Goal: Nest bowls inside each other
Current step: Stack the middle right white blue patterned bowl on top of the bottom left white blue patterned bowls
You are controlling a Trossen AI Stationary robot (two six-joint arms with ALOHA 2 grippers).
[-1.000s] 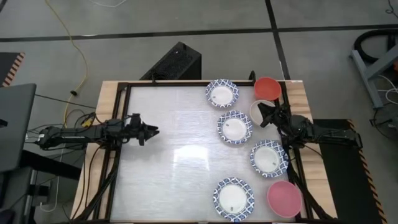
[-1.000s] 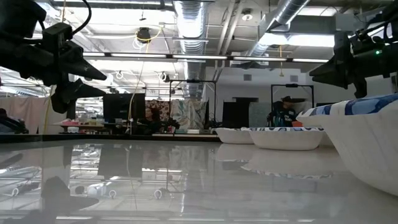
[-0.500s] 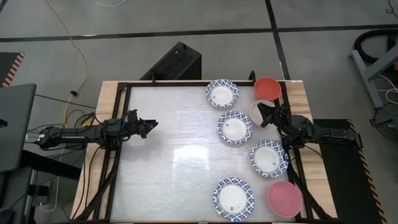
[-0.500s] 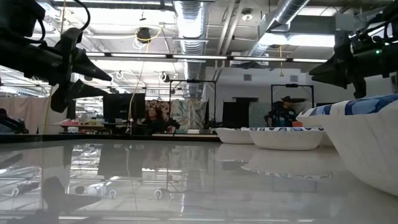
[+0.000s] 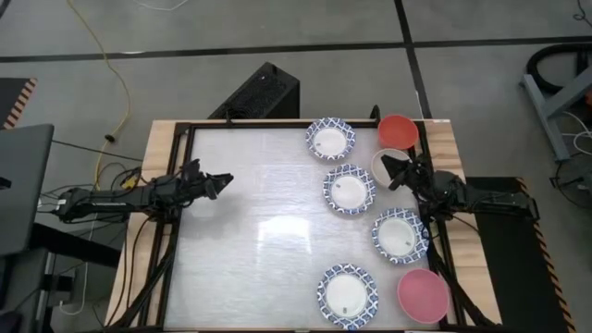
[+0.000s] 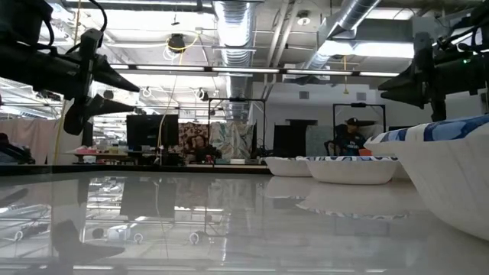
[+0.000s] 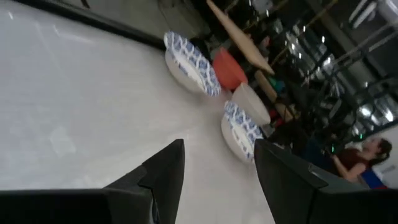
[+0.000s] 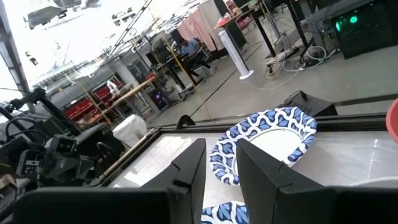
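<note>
So the right gripper [image 5: 392, 168] hovers over the cream bowl [image 5: 382, 166], fingers apart and empty, while the left gripper [image 5: 222, 180] waits open at the table's [image 5: 259, 259] left side.

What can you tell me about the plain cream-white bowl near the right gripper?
The cream-white bowl is small, round and unpatterned, with a smooth look like ceramic or plastic. It sits upright near the table's right edge, just below the red bowl and right of a blue-rimmed bowl. The right gripper is over its rim, hiding part of it; whether they touch is unclear.
</note>
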